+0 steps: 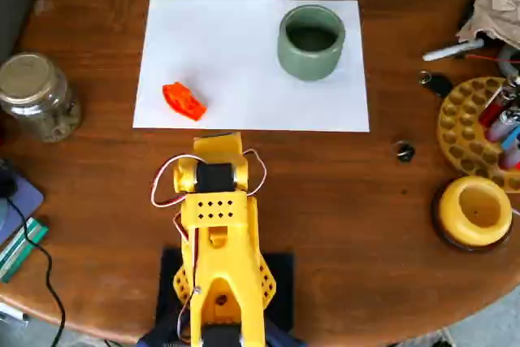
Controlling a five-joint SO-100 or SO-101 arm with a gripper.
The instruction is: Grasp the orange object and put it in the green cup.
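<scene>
Bright even light, white paper point(252, 62) nearly washed out, soft short shadows, perhaps slightly blurry overall

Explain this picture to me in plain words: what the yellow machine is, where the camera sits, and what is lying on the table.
The single picture comes from an overhead camera looking straight down on a round wooden table. The yellow machine at the bottom is a small robot arm, folded back over its base. Its end effector is not clearly visible from this angle, so I cannot tell whether it is open or shut; nothing appears to be held. On a white sheet of paper lie a small orange object at the left and a green cup at the upper right, standing apart. Around the sheet: a glass jar at the left, a yellow round holder and a pen rack at the right.
</scene>
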